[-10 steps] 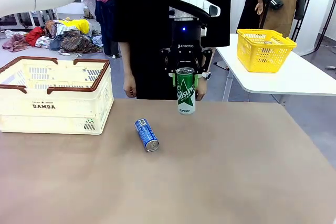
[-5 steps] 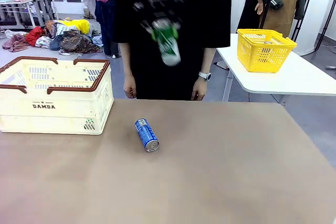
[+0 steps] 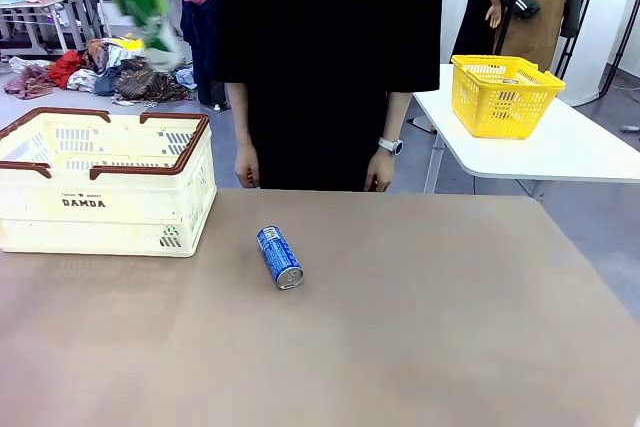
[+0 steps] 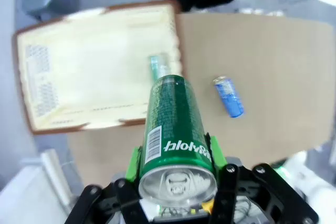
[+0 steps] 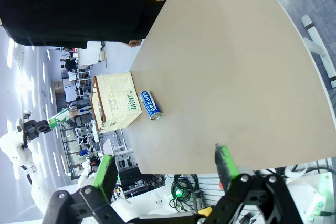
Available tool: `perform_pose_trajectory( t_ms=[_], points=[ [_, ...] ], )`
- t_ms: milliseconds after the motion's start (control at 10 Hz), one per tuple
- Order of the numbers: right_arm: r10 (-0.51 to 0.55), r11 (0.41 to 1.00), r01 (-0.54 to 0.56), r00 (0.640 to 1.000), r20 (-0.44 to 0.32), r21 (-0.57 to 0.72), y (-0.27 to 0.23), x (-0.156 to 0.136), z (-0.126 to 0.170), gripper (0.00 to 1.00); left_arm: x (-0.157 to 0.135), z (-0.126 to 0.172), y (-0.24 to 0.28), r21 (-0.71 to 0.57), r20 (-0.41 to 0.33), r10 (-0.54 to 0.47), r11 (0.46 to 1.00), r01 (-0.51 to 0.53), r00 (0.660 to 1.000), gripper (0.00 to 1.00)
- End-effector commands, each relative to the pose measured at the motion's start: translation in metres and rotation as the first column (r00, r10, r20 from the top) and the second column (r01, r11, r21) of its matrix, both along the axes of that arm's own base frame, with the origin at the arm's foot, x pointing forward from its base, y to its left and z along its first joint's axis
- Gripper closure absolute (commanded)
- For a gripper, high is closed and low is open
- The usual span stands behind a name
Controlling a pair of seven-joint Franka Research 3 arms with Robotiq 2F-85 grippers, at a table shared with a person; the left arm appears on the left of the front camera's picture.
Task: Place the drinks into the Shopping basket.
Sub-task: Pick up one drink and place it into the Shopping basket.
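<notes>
a brown table (image 3: 430,337) in a cluttered workroom carries one shopping basket (image 3: 105,187), with three drinks: one blue can (image 3: 279,257) lying beside it, one green can (image 4: 156,66) inside, a second green can (image 4: 176,124) clamped in the left gripper (image 4: 176,157) above it, while the right gripper (image 5: 165,167) is spread empty.

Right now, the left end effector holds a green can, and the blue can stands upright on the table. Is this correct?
Not quite. The blue can lies on its side on the table, as the front view shows. The left end effector does hold a green can.
</notes>
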State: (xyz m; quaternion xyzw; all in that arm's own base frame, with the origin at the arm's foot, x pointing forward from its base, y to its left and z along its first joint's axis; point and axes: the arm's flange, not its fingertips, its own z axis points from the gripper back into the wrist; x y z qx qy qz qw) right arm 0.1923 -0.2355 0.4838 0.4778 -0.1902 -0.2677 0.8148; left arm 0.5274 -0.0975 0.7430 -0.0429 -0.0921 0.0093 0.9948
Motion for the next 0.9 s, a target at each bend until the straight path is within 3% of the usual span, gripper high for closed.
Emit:
perform_pose_trajectory(
  t_ms=[0,200,400,500,600,700,800],
  points=[
    [0.009,1.0,-0.009,1.0,0.026,-0.004,-0.001,0.0,0.001,0.0,0.0,-0.024,0.044,0.056,-0.043,0.167,0.985,-0.164,0.985,1.0],
    [0.009,1.0,-0.009,1.0,0.026,-0.004,-0.001,0.0,0.001,0.0,0.001,-0.069,0.075,0.08,-0.101,0.271,0.961,-0.264,0.957,1.0],
    [0.009,1.0,-0.009,1.0,0.026,-0.004,-0.001,0.0,0.001,0.0,0.01,-0.121,0.076,0.116,-0.132,0.288,0.955,-0.274,0.949,1.0],
    [0.009,1.0,-0.009,1.0,0.026,-0.004,-0.001,0.0,0.001,0.0,0.016,-0.136,0.074,0.098,-0.101,0.284,0.957,-0.275,0.953,1.0],
    [0.009,1.0,-0.009,1.0,0.026,-0.004,-0.001,0.0,0.001,0.0,0.023,-0.138,0.073,0.039,-0.007,0.308,0.951,-0.307,0.951,1.0],
    [0.009,1.0,-0.009,1.0,0.026,-0.004,-0.001,0.0,0.001,0.0,0.025,-0.128,0.08,0.097,-0.153,0.276,0.96,-0.263,0.949,1.0],
    [0.009,1.0,-0.009,1.0,0.026,-0.004,-0.001,0.0,0.001,0.0,0.025,-0.128,0.08,0.097,-0.153,0.276,0.96,-0.263,0.949,1.0]
  ],
)
